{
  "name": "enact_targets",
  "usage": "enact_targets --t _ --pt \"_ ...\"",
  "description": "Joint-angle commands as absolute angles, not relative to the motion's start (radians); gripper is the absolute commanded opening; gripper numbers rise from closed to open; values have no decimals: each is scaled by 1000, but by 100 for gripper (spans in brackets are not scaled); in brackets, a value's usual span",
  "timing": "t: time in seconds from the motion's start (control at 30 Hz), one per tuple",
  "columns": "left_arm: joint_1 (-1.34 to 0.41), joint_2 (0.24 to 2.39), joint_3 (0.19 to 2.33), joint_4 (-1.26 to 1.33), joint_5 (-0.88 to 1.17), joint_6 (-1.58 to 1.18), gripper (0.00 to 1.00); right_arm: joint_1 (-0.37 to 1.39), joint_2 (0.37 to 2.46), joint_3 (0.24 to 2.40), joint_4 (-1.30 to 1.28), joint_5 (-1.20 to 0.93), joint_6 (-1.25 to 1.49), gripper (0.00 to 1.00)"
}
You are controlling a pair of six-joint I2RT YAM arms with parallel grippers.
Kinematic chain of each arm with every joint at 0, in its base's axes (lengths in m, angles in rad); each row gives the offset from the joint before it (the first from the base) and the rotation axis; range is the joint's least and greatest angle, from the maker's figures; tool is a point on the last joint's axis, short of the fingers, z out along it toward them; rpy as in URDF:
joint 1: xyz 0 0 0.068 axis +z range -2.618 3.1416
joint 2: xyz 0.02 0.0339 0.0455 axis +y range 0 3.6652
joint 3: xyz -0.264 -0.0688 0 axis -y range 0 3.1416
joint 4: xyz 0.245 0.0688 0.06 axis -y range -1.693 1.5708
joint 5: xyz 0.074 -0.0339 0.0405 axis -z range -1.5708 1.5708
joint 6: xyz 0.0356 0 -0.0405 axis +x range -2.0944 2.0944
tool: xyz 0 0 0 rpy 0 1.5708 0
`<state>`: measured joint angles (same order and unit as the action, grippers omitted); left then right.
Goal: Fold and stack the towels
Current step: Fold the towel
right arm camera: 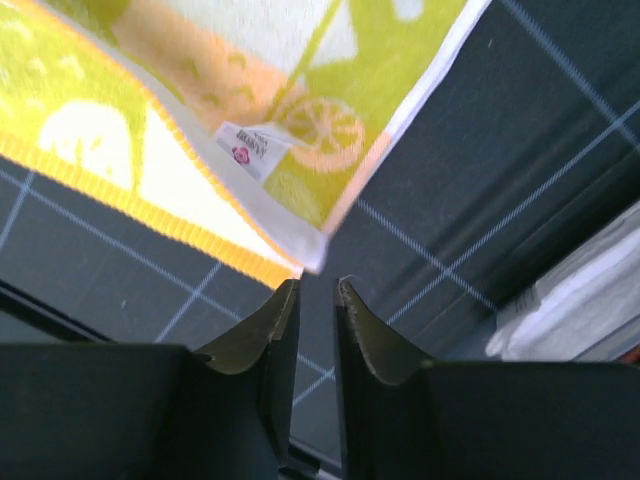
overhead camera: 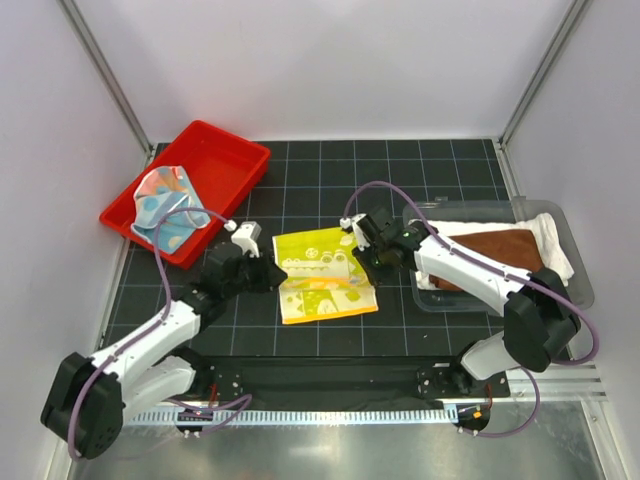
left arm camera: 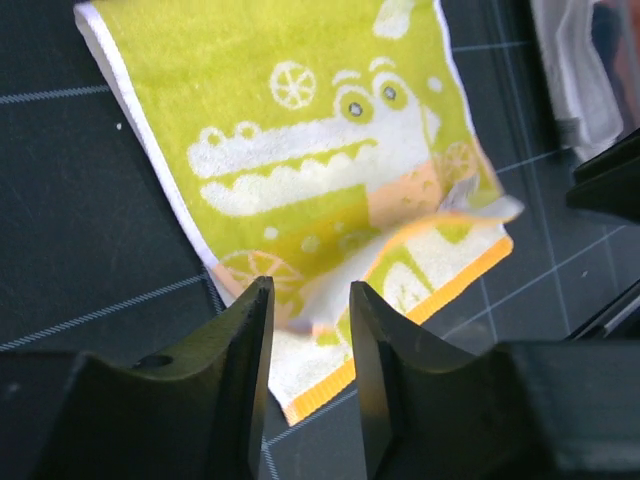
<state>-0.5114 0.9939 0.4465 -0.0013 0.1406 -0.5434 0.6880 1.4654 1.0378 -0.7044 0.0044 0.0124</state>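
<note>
Clerk: Towel, yellow-green, crocodile print point(overhead camera: 325, 277). Location?

Checker: Centre of the dark gridded mat point(overhead camera: 400, 180), between the two arms. It lies flat and folded over, with an orange-bordered layer along the near edge. A small label shows near one corner in the right wrist view.

Clerk: Left gripper point(overhead camera: 268, 272)?

Checker: At the towel's left edge. The jaws are spread, with a clear gap. A raised bit of the towel's edge shows in that gap. Cannot tell whether either finger touches it.

Clerk: Right gripper point(overhead camera: 360, 260)?

Checker: At the towel's right edge. The jaws are parted by a narrow slit with nothing between them. The towel's corner sits just ahead of the tips.

Clerk: Remaining towels?

Checker: Light-blue multicoloured towel point(overhead camera: 165, 205), crumpled, in the red tray point(overhead camera: 235, 140), far left. Brown towel point(overhead camera: 500, 250), folded, lies on the white towel point(overhead camera: 555, 240) in the clear bin point(overhead camera: 430, 297), right.
</note>
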Motion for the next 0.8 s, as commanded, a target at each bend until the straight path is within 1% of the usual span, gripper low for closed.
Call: enact_targets --t 0.0,0.03,0.1,0.17,0.27,0.3,0.33,0.37,0.43,0.47,0.57,0.7,0.77 --pt "-517 893 456 12 127 -595 41 695 1427 1098 -845 -46 52 29" --pt "-518 873 457 9 120 -610 42 695 1434 1109 -860 -52 58 32" --pt "-517 855 453 9 101 -627 48 695 1442 1140 -876 -52 83 32" --pt "-517 871 457 11 83 -652 49 695 1462 1150 -850 -26 122 33" --pt "-518 974 475 18 112 -679 48 695 1509 1143 -728 61 265 33" --pt "-517 1000 479 26 135 -684 46 695 1519 1129 -694 75 352 33" --pt "-518 1050 485 32 147 -696 45 695 1528 1108 -658 84 382 33" --pt "-518 1069 485 25 158 -728 42 696 1545 1071 -619 100 418 33" --pt "-518 1097 495 -42 123 -768 41 696 1562 1048 -608 142 497 33" --pt "-520 1118 514 -136 103 -781 41 696 1563 1028 -606 185 520 33" --pt "-518 1140 535 -230 48 -807 43 696 1569 1003 -611 207 618 34" --pt "-535 1114 512 -233 49 -839 48 696 1531 948 -592 216 735 40" --pt "-555 1109 506 -227 38 -851 50 696 1502 916 -589 225 776 40"
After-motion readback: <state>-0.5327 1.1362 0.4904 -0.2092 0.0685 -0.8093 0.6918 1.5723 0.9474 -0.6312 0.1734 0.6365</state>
